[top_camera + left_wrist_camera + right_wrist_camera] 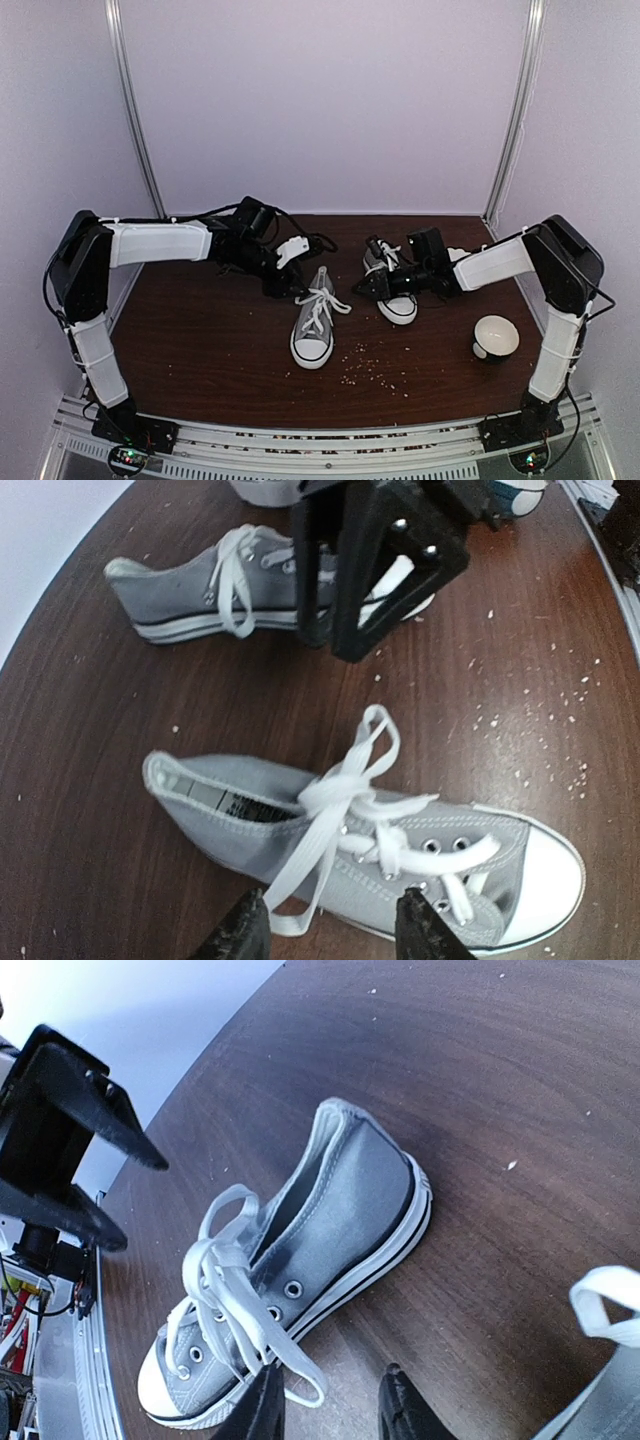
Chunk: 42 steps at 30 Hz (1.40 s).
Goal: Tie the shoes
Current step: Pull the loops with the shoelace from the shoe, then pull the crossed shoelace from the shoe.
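Observation:
Two small grey shoes with white toe caps lie on the brown table (200,340). The middle shoe (312,335) (250,820) (350,1200) carries a white bow of laces (345,795). My left gripper (285,278) (335,930) hovers beside its heel end, open, and one lace loop (290,915) lies slack by one of its fingers. The second shoe (400,308) (170,590) lies further right, partly under my right gripper (372,284) (330,1405) (370,570). That gripper is open too, and a lace loop (305,1380) rests loose by its left finger.
A white bowl (496,337) stands near the right arm's base. Pale crumbs (375,368) are scattered on the wood in front of the shoes. White walls close the back and both sides. A metal rail (320,440) runs along the near edge.

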### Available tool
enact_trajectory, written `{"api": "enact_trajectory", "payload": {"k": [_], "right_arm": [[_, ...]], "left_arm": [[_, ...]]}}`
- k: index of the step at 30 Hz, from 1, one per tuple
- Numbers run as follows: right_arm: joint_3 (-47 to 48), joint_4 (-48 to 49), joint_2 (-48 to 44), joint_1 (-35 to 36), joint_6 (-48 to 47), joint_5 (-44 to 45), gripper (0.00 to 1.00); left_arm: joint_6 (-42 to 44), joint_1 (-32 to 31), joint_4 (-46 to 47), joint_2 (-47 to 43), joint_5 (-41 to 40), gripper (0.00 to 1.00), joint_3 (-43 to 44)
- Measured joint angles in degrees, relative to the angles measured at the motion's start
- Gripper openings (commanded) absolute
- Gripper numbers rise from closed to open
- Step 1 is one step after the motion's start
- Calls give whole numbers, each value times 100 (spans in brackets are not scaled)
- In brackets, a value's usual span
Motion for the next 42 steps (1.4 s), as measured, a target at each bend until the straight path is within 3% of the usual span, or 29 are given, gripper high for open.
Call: {"api": "enact_trajectory", "payload": {"k": [8,13,20,26,38,42], "right_arm": [[317,-188,28,70,-299,-457,33],[603,-160,522,199,-262,-793,24],[737,-188,800,216,-243,-979,21],[761,-179,850,221,-188,-1054,11],[824,-247,892,267,-192,-1147,13],[949,-313,949,317,-221,-1207,3]], "left_arm": [[-232,-354,146,459,96,43,708],[-313,-365,98,824,96,37,907],[-365,-365,46,964,96,32,922],[-380,-365,28,997,107,28,922],[-378,-365,-46,1019,107,29,922],[-378,-365,-46,1019,107,29,925]]}}
